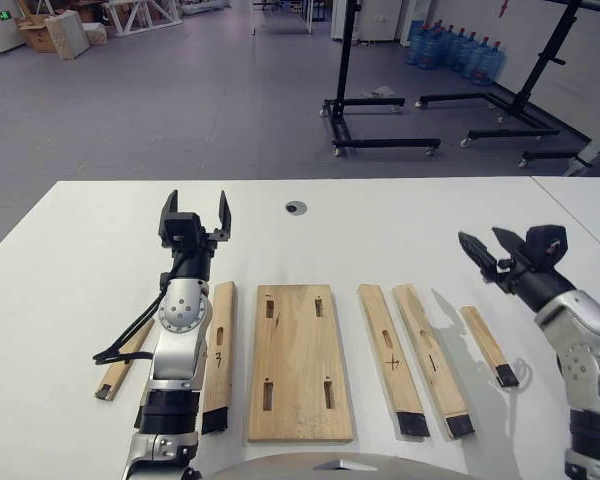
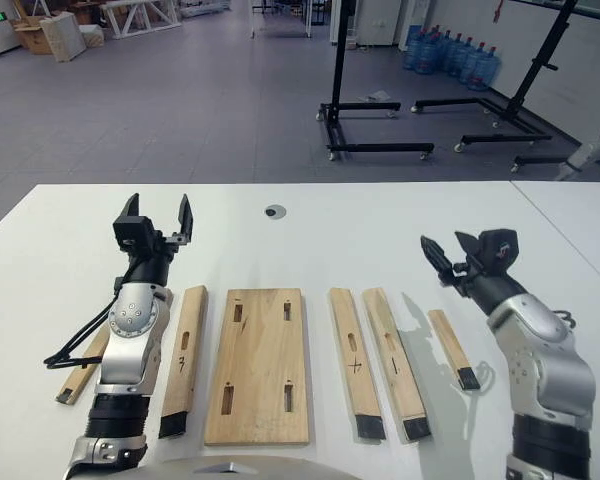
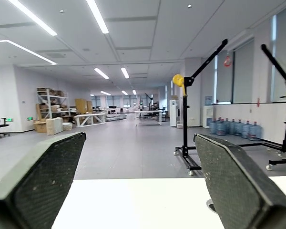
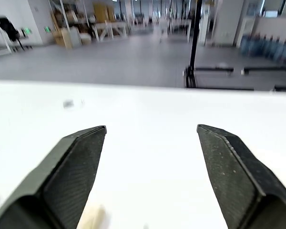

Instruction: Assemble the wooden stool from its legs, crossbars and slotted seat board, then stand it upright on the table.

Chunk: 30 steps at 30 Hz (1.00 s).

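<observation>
The slotted seat board (image 1: 298, 360) lies flat in the middle of the white table (image 1: 380, 230). Left of it rest a long leg (image 1: 220, 352) and, farther left, a short crossbar (image 1: 120, 368) partly hidden by my left arm. Right of the board lie two long legs (image 1: 388, 355) (image 1: 430, 358) and a short crossbar (image 1: 488, 345). My left gripper (image 1: 195, 214) is open, held above the table beyond the left leg's far end. My right gripper (image 1: 488, 250) is open too, hovering beyond the right crossbar. Nothing is between either pair of fingers.
A small round hole (image 1: 296, 208) sits in the tabletop near its far edge. Black wheeled stands (image 1: 380, 130) and blue water bottles (image 1: 458, 50) stand on the floor beyond the table. A cable (image 1: 130, 335) hangs off my left arm.
</observation>
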Motion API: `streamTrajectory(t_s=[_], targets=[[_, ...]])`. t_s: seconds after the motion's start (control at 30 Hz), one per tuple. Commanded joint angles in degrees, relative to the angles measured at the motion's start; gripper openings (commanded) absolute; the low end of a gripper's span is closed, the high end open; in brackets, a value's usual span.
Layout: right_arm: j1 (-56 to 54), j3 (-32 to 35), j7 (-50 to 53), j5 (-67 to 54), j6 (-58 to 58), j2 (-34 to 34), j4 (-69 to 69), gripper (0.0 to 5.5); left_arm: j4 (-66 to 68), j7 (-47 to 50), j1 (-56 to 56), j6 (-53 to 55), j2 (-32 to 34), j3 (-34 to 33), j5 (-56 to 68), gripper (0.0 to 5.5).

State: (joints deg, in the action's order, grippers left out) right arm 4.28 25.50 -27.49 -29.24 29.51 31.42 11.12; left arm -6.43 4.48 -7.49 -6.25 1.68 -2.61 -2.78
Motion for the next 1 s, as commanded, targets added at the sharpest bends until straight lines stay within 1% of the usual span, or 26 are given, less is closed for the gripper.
streamTrajectory(t_s=[0.03,0.17,0.27,0.4,0.47,0.57,0.67,0.7,0.83,0.93,1.0], targets=[[7.89,-0.49,0.29,3.68,-1.67,-0.76,-1.1,3.51,-1.63,0.81,1.5,1.66,-0.76,0.25,-0.62,4.17],[15.22,-1.64,1.65,6.71,-3.22,-2.92,0.31,3.51,-2.98,0.95,2.6,2.24,-1.35,0.79,-0.66,4.17],[18.6,-1.89,1.59,8.23,-3.22,-3.05,0.39,3.51,-3.83,0.92,3.39,2.48,-1.62,0.87,-0.5,4.17],[21.03,-2.49,-0.34,7.6,2.09,-1.07,0.03,3.51,-4.66,1.06,3.94,2.77,-1.71,0.62,-0.37,4.17],[22.05,-2.66,-2.66,5.19,7.21,0.25,0.32,3.2,-5.12,1.59,4.12,3.37,-1.82,0.38,-0.71,4.17],[23.15,-4.43,-3.31,6.67,9.16,2.15,-0.4,2.76,-5.96,2.25,4.53,4.27,-2.23,0.37,-0.98,4.17],[23.1,-4.98,-2.42,6.52,11.77,2.35,-1.12,2.24,-6.48,2.19,4.9,4.69,-2.32,0.53,-0.6,4.17],[22.71,-5.18,-2.26,6.26,12.28,2.23,-1.3,1.95,-6.66,2.14,4.91,4.92,-2.3,0.54,-0.49,4.17],[20.89,-5.38,-0.86,5.1,14.29,0.95,-1.62,1.28,-6.53,1.8,4.17,5.42,-1.97,0.29,-0.1,4.17],[19.27,-5.28,0.55,4.36,14.34,-0.44,-1.43,1.27,-5.71,1.36,3.54,5.28,-1.75,0.25,0.2,4.17],[16.24,-5.71,2.15,4.25,13.16,-2.05,-1.07,1.27,-4.99,0.89,3.01,5.09,-1.63,0.32,0.5,4.17]])
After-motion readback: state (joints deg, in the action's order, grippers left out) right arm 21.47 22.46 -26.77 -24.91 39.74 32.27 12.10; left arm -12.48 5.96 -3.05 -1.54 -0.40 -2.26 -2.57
